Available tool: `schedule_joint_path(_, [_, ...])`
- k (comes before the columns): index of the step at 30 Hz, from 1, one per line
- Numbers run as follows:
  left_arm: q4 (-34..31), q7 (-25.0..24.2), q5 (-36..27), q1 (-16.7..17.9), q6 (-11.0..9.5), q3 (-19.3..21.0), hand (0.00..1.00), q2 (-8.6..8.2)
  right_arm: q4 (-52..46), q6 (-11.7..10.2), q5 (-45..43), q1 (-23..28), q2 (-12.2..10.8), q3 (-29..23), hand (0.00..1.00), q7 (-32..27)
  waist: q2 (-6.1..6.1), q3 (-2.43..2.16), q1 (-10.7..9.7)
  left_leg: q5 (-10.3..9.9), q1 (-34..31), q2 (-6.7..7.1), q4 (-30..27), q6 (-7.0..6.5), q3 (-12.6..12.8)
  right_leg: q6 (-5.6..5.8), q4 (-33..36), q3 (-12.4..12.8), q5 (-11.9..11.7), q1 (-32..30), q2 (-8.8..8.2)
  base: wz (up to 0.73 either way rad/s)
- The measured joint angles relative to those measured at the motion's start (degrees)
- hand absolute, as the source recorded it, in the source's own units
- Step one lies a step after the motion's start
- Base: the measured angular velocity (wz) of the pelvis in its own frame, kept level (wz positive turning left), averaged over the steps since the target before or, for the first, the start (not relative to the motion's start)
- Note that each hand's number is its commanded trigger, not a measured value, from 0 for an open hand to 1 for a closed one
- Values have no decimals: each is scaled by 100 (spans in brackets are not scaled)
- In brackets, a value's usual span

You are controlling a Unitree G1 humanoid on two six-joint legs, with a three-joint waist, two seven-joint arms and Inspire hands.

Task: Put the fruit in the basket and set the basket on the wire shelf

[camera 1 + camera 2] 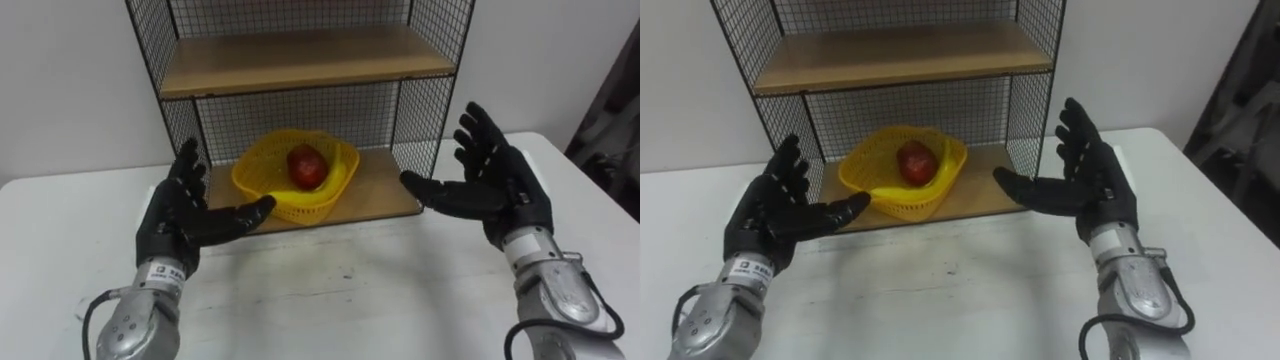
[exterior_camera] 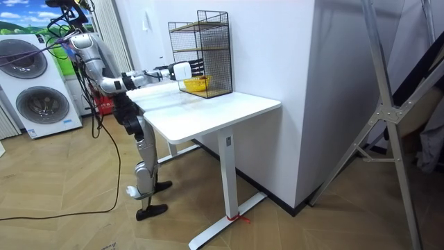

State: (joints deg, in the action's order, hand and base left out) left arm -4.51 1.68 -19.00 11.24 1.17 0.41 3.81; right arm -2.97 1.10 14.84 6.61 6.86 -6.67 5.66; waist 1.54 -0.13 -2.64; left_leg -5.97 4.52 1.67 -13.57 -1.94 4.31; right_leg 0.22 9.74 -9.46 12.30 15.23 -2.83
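A yellow basket (image 1: pixel 268 180) sits on the lower wooden board of the black wire shelf (image 1: pixel 180 120), with a red fruit (image 1: pixel 306 165) and what looks like a banana (image 1: pixel 931 177) inside it. My left hand (image 1: pixel 185 215) hovers open over the table just left of the basket, its thumb reaching toward the rim. Right of the basket, my right hand (image 1: pixel 495 180) is open too, palm facing inward, clear of the basket. In the room view I stand at the white table (image 2: pixel 208 114) with both arms stretched toward the wire shelf (image 2: pixel 205 52).
The shelf has an upper wooden board (image 1: pixel 300 58) above the basket. The white table (image 1: pixel 330 290) lies bare between my hands. Washing machines (image 2: pixel 38 83) stand behind me in the room view.
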Motion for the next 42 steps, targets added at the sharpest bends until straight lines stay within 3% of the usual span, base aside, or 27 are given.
schedule_joint_path(5, [-350,5,67,437,-246,274,0,-1,-31,-159,81,514,-6,-405,0,-310,0,-37,87,-2,-121,-5,12,2,24,27,17,0,19,-132,2,0])
schedule_joint_path(8, [-461,232,239,683,-595,555,0,-13,-42,-424,66,742,-5,-718,0,-656,15,-19,147,11,-159,-1,13,-5,18,11,10,-1,9,-163,10,2])
schedule_joint_path(11, [-617,672,344,916,-886,988,0,-35,-163,-638,91,940,0,-919,0,-1008,-9,-21,175,1,-184,0,-11,7,-14,30,2,21,22,-171,21,1])
schedule_joint_path(13, [-743,1042,382,1091,-1215,1433,0,-38,-478,-859,64,1170,0,-1128,0,-1300,-19,-11,248,-2,-237,1,-10,6,-20,47,7,-5,36,-228,5,0])
schedule_joint_path(16, [-788,1534,460,1109,-1502,2016,0,-36,-560,-1160,-13,1202,22,-1461,0,-1720,-76,-2,385,1,-304,9,2,6,-17,49,19,-4,34,-315,2,0])
schedule_joint_path(18, [-822,1807,451,1090,-1554,2442,0,-3,-565,-1213,-29,1201,100,-1752,0,-1956,-98,7,433,5,-344,11,-2,4,-23,50,19,-3,34,-353,3,2])
schedule_joint_path(21, [-844,2516,512,1090,-1677,3143,0,93,-566,-1228,-96,1200,417,-2182,0,-2641,-142,0,475,17,-455,20,-16,0,-48,51,27,-8,37,-462,3,4])
schedule_joint_path(23, [-862,2942,570,1090,-1692,3592,0,226,-601,-1230,-161,1195,648,-2474,0,-3046,-156,2,486,23,-519,20,-4,4,-44,45,93,8,59,-568,-2,0])
schedule_joint_path(25, [-860,3361,455,1108,-1778,4147,0,486,-599,-1236,-160,1187,959,-2950,0,-3477,-153,7,480,38,-589,20,-3,-9,-50,42,103,-20,69,-629,-2,3])
schedule_joint_path(28, [-838,3829,213,1235,-1803,4763,0,633,-597,-1300,-180,1325,1083,-3608,0,-4025,-136,13,445,41,-605,23,3,2,-104,48,109,-52,98,-629,-11,10])
schedule_joint_path(31, [-702,4287,-204,1515,-1825,5198,0,659,-416,-1363,-155,1594,1162,-4041,0,-4648,-120,7,426,41,-608,6,1,6,-111,45,118,-72,116,-639,-57,0])
schedule_joint_path(32, [-594,4358,-261,1558,-1825,5286,0,678,-301,-1375,-143,1630,1184,-4131,0,-4758,-128,12,425,41,-609,6,1,7,-113,45,118,-75,116,-642,-60,0])
schedule_joint_path(35, [194,4709,-977,1837,-1820,5598,0,999,366,-1362,326,1979,1264,-4483,0,-5246,-47,-28,421,41,-735,14,-12,10,-122,35,221,-137,163,-793,-97,4])
schedule_joint_path(39, [1039,5089,-1690,2062,-1823,5600,0,1033,972,-1426,1132,2479,1265,-4620,0,-5815,-29,-39,389,36,-919,22,-3,3,-125,38,274,-134,167,-973,-107,0])
schedule_joint_path(42, [2005,5144,-2202,2067,-1825,5248,0,1050,2021,-1429,1896,2532,1242,-4562,0,-5827,-33,-45,308,33,-999,31,-22,-1,-125,22,300,-142,162,-1041,-125,4])
